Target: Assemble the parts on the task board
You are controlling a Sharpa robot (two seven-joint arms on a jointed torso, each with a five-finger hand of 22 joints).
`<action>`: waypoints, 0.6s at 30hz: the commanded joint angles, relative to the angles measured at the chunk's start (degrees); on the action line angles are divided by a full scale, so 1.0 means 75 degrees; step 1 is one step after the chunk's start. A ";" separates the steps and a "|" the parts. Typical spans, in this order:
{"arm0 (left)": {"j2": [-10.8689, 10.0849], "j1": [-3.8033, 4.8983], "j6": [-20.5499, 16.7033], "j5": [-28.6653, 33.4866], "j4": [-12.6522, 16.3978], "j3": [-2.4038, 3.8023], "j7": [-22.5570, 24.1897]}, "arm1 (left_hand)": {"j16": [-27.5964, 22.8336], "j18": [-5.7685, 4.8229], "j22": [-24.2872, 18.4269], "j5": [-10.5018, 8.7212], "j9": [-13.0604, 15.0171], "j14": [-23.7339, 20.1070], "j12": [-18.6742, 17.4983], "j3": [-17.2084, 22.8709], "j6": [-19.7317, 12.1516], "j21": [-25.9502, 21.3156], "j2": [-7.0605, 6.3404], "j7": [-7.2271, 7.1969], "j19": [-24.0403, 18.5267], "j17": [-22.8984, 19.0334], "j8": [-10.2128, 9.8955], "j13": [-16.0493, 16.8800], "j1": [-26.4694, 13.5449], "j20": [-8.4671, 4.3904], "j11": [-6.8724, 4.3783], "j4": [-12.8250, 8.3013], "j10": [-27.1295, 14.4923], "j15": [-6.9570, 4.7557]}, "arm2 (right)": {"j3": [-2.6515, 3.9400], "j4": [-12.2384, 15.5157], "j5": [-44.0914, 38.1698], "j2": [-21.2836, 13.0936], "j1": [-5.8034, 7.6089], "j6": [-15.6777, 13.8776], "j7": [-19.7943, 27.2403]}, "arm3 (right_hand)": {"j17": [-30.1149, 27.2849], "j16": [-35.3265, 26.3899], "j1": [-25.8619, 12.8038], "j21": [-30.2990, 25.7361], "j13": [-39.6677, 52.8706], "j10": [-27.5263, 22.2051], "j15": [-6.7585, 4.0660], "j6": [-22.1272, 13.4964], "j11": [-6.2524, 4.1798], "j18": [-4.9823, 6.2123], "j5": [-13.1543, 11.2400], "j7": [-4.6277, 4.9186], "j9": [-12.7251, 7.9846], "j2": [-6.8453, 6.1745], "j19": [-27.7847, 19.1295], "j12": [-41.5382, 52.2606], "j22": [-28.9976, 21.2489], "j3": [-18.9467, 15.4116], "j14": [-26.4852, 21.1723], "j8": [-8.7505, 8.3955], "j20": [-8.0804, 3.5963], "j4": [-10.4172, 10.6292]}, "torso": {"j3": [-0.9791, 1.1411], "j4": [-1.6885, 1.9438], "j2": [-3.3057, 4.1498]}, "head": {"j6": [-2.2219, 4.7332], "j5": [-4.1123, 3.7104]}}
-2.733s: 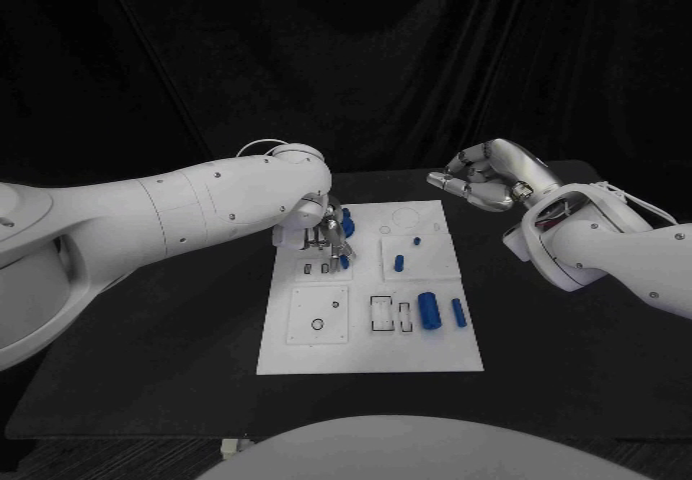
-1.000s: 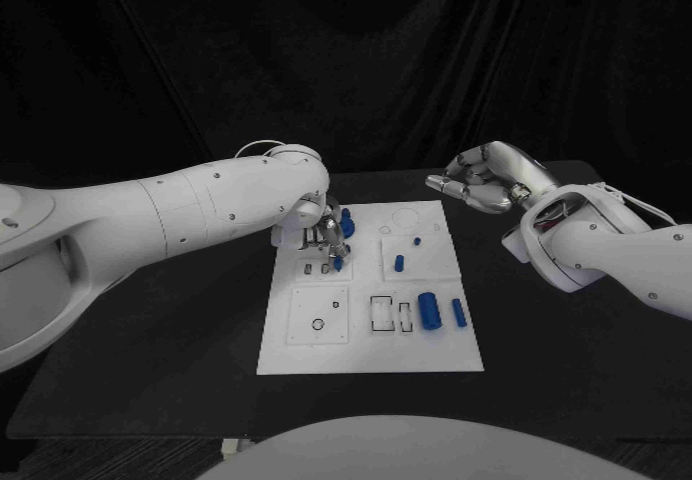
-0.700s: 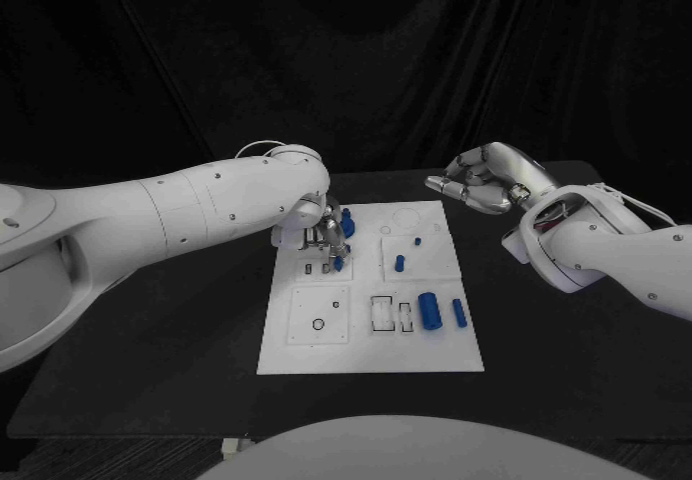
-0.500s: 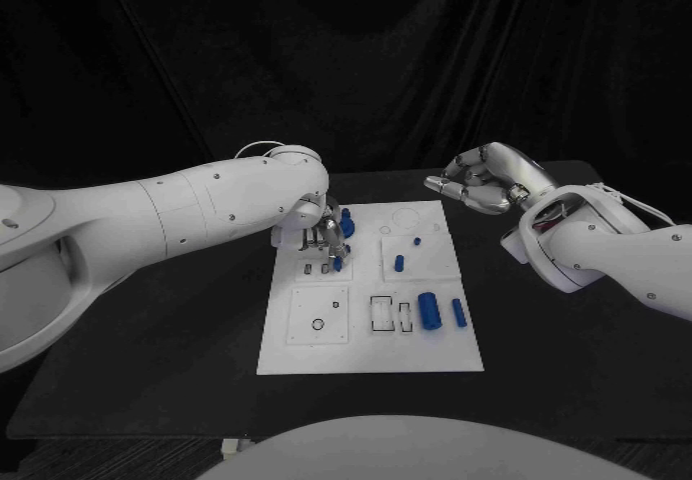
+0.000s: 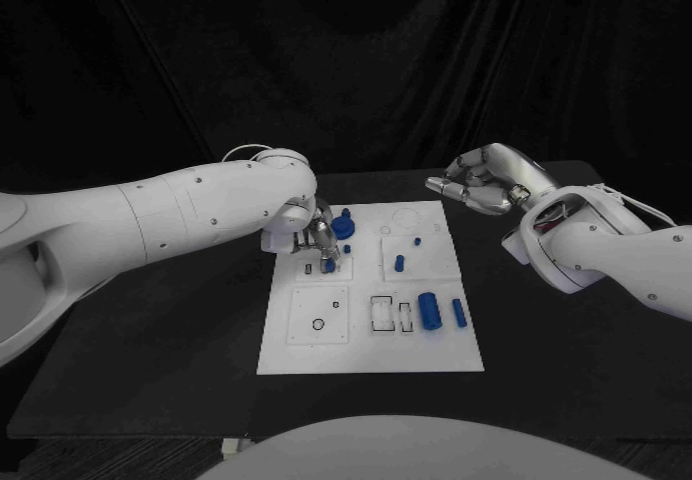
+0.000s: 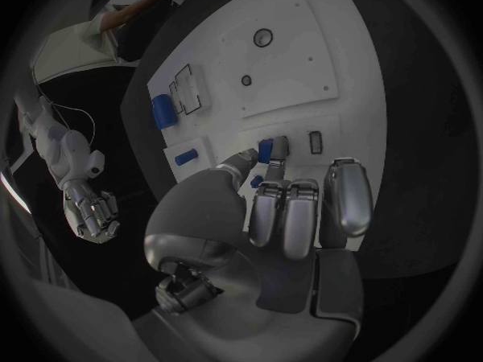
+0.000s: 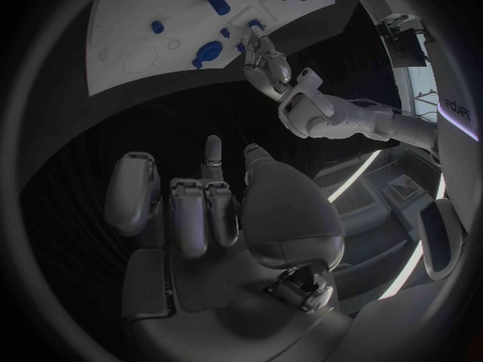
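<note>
Your left hand (image 5: 315, 238) is pinching a small blue part (image 6: 266, 150) over the far-left slots of the task board (image 5: 369, 352); your right hand (image 5: 483, 180), curled on nothing, is hovering beyond the far-right corner; the part is risking a jam if tilted, or a slip from so light a pinch.

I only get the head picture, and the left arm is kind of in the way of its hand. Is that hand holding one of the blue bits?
Observer: Yes. The left wrist view shows the left hand pinching a small blue part just over the task board.
Operator: Is there a hole for it?
Observer: A rectangular slot lies right beside the part.
Operator: What's in the other hand?
Observer: Nothing. The right wrist view shows the right hand with its fingers curled in over an empty palm.
</note>
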 commanded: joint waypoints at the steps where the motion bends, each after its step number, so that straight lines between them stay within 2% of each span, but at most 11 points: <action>1: -0.0136 0.0019 -0.0529 0.0006 0.0215 0.0008 0.0021 | -0.0068 -0.0358 0.0379 0.0230 0.0223 0.0860 0.0056 0.0359 0.0058 -0.0070 -0.0077 -0.0111 0.0095 0.2105 -0.0035 0.1770 0.0010 -0.0038 0.0003 -0.0084 0.0617 -0.0074 | 0.0006 -0.0008 -0.0048 -0.0005 -0.0024 0.0023 -0.0128 | 0.2049 0.0189 0.0160 -0.0145 0.2071 0.0796 -0.0008 -0.0079 -0.0034 0.0020 0.0163 -0.0005 0.0090 0.0034 -0.0071 0.0127 0.1294 -0.0212 0.0828 0.0108 0.0013 -0.0012 | -0.0001 -0.0002 -0.0001 | -0.0001 0.0025; 8: -0.0549 0.0046 -0.1015 0.0006 0.0693 0.0008 0.0069 | -0.0068 -0.0354 0.0372 0.0315 0.0253 0.0860 0.0040 0.0420 0.0081 -0.0090 -0.0105 -0.0120 0.0089 0.2105 -0.0029 0.1736 -0.0040 -0.0047 -0.0009 -0.0090 0.0590 -0.0085 | 0.0006 -0.0043 -0.0048 0.0044 -0.0048 0.0043 -0.0130 | 0.2049 0.0189 0.0165 -0.0152 0.2071 0.0796 -0.0008 -0.0079 -0.0034 0.0021 0.0163 -0.0004 0.0090 0.0033 -0.0074 0.0127 0.1292 -0.0212 0.0828 0.0108 0.0013 -0.0012 | 0.0003 0.0004 -0.0014 | -0.0001 0.0067; 18: -0.0947 0.0050 -0.1462 0.0006 0.1034 0.0005 0.0126 | -0.0068 -0.0343 0.0341 0.0280 0.0278 0.0860 -0.0001 0.0454 0.0094 -0.0131 -0.0111 -0.0124 0.0057 0.2105 -0.0028 0.1649 -0.0128 -0.0053 -0.0012 -0.0038 0.0517 -0.0089 | 0.0006 -0.0067 -0.0048 0.0065 -0.0095 0.0065 -0.0143 | 0.2049 0.0189 0.0174 -0.0163 0.2071 0.0796 -0.0007 -0.0080 -0.0033 0.0023 0.0165 -0.0003 0.0089 0.0032 -0.0078 0.0127 0.1289 -0.0211 0.0828 0.0107 0.0013 -0.0009 | 0.0023 0.0004 -0.0019 | -0.0001 0.0105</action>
